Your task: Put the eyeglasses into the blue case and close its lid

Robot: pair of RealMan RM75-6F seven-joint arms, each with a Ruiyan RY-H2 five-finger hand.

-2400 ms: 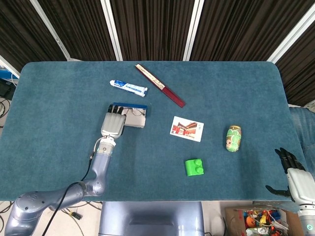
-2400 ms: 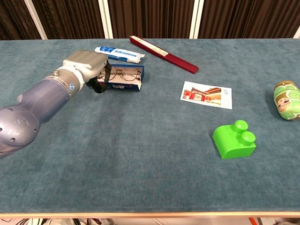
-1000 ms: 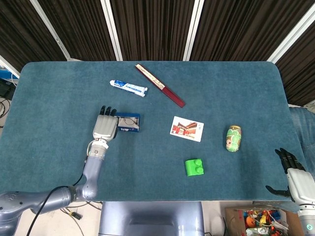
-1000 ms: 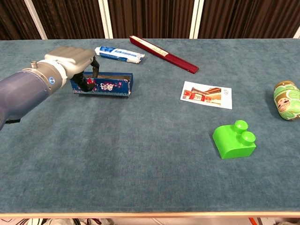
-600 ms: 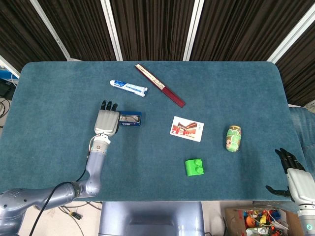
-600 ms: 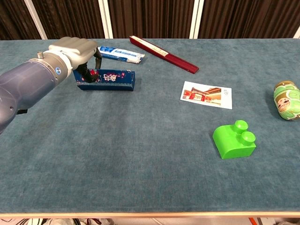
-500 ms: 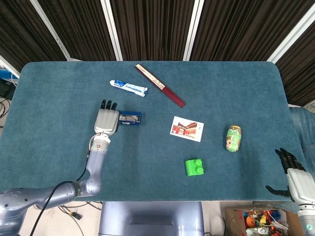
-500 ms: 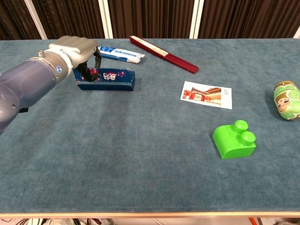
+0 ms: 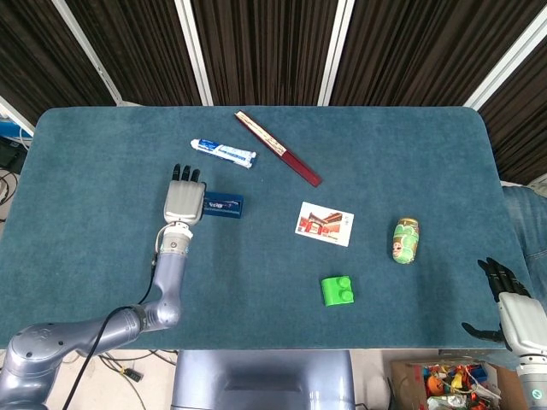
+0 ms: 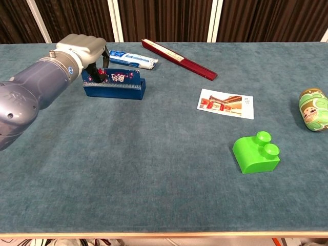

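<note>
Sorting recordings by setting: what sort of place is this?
Likely a robot test bench: a teal-covered table before dark curtains, holding unrelated items such as a toothpaste tube and a green block.

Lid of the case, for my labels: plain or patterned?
Patterned: the blue lid carries small red and white markings, clearest in the chest view.

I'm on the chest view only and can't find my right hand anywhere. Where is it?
Observer: The right hand hovers over the table's near right corner, fingers apart, holding nothing.
Operator: From above, are any eyeglasses showing at the case?
Observer: No. The head view shows only the blue case as a narrow blue bar, with no eyeglasses visible.
Operator: How far across it does my left hand reach?
Observer: The left hand covers the case's left end. Its fingertips pass the far edge, short of the toothpaste tube.
</note>
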